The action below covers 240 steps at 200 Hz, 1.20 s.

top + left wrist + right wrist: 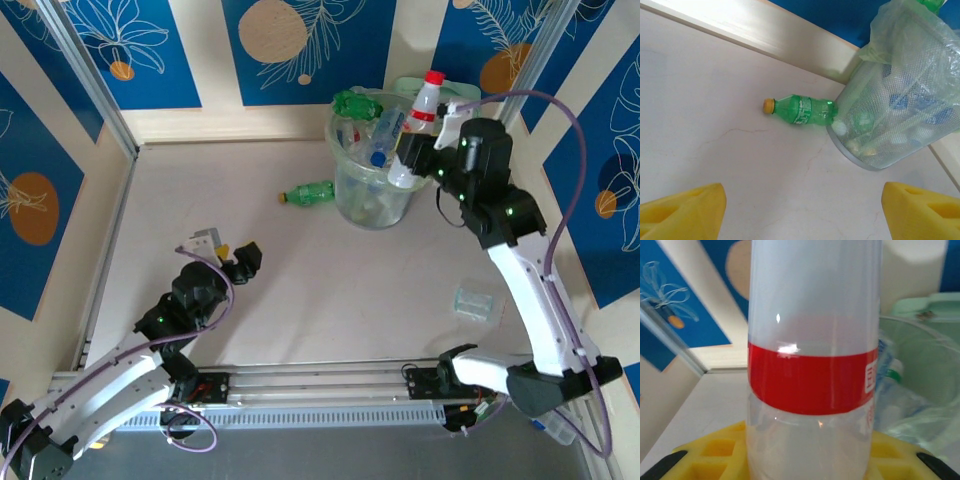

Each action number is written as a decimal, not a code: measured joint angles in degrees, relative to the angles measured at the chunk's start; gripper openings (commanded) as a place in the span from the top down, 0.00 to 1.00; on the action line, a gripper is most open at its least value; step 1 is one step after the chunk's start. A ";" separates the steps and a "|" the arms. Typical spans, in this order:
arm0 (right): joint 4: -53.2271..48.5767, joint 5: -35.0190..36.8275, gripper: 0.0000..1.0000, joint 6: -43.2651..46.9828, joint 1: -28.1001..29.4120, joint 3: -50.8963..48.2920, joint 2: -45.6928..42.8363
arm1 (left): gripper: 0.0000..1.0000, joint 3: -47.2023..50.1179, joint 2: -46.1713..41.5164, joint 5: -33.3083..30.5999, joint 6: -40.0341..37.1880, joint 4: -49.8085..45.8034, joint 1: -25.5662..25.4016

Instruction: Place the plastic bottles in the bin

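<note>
The bin (348,192), a round pale-green bucket with a clear bag liner, stands at the back of the table and holds several crushed plastic bottles. My right gripper (408,158) is shut on a white bottle (422,112) with a red cap and red band. It holds that bottle upright over the bin's right rim. In the right wrist view the bottle (812,380) stands between the yellow pads, with the bin (920,327) just behind it. A green bottle (308,193) with a yellow cap lies on the table against the bin's left side. My left gripper (235,256) is open and empty, well short of the green bottle (802,110) and the bin (900,125).
A flat pale-green lid (410,88) leans behind the bin against the back wall. A clear compartment box (478,302) lies on the table near the right arm. Walls border the table at the back, left and right.
</note>
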<state>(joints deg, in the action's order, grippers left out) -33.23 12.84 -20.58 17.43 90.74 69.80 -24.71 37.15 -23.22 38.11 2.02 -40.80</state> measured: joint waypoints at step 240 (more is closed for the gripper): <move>-15.26 -21.68 0.58 -18.12 -13.77 24.70 31.87 | 0.19 0.00 3.15 0.39 0.81 0.07 0.00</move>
<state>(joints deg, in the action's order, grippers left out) -48.49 -8.84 -38.70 3.66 115.44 101.67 -24.71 40.29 -22.83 38.92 2.09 -40.80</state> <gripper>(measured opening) 0.423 0.813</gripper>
